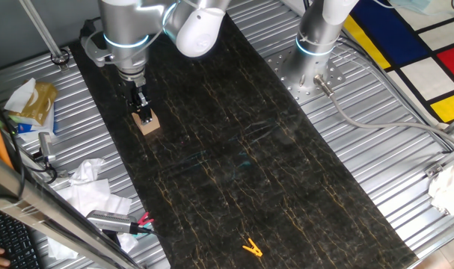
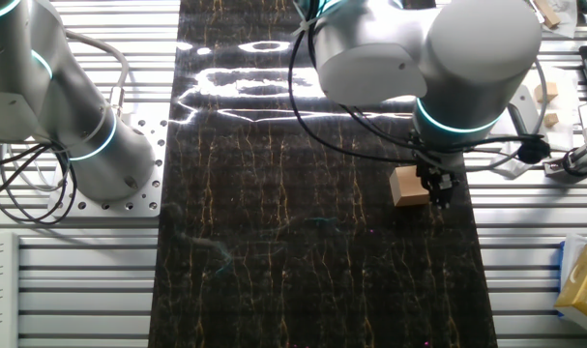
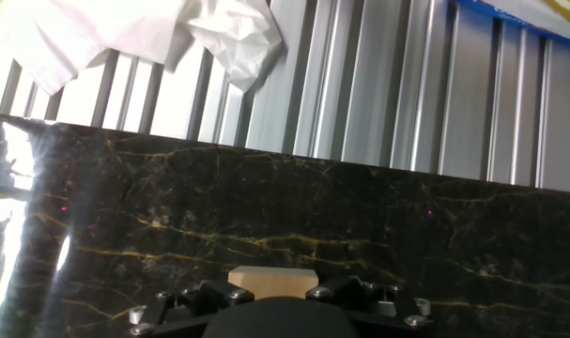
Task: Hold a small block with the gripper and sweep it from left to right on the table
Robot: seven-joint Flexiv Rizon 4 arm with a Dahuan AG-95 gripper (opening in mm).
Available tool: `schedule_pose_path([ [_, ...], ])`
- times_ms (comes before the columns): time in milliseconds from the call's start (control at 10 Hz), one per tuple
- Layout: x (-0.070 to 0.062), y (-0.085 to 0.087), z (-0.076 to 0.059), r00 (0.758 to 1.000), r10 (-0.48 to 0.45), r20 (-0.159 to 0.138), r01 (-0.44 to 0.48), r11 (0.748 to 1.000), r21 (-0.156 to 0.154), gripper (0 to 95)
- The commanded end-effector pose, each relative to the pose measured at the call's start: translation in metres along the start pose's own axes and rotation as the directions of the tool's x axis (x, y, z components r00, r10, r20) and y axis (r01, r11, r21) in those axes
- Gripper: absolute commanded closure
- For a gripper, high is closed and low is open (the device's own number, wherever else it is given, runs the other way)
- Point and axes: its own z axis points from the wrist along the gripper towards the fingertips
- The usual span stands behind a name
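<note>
Single arm at the black, gold-veined surface (image 1: pixel 234 164). The pincer (image 1: pixel 142 109) points straight down and its black tips are open above the small block (image 1: pixel 146 122), a plain tan wooden cube. The block sits flat on the surface with its base in contact. Being a cube, it has no long axis; in one fixed view its side faces stand slightly turned against the surface's long edges, one corner towards the camera.

In that view the block lies near the surface's left edge, towards the far end, just beside the ribbed metal border (image 1: pixel 62 104). In the other fixed view the block (image 2: pixel 408 186) appears near the right edge, with the pincer (image 2: pixel 439 193) just to its right, not touching it. In the hand view the block (image 3: pixel 272 280) shows as a pale face between the two finger mounts, at the pincer (image 3: pixel 272 299).

A yellow clip (image 1: pixel 250 247) lies well apart at the near end of the surface. Crumpled white paper (image 3: pixel 223 38) rests on the metal border beyond the surface.
</note>
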Motion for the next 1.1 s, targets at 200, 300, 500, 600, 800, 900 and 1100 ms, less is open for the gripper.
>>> schedule_pose_path([
  [200,0.0006,0.0001,0.0003,1.0,0.001,0.0,-0.001,1.0,0.0,19.0],
  [300,0.0009,0.0001,0.0006,1.0,0.002,0.0,-0.002,1.0,0.0,19.0],
  [500,0.0011,0.0002,0.001,1.0,0.004,0.0,-0.004,1.0,0.0,19.0],
  [600,0.0015,0.0002,0.0012,1.0,0.004,0.0,-0.004,1.0,0.001,19.0],
  [800,0.0028,0.0002,0.0018,1.0,0.004,0.0,-0.004,1.0,0.001,19.0],
  [900,0.0045,0.0003,0.0025,1.0,0.005,0.002,-0.005,1.0,0.001,19.0],
  [1100,0.0072,0.0006,0.0035,1.0,0.009,0.005,-0.009,1.0,0.0,19.0],
])
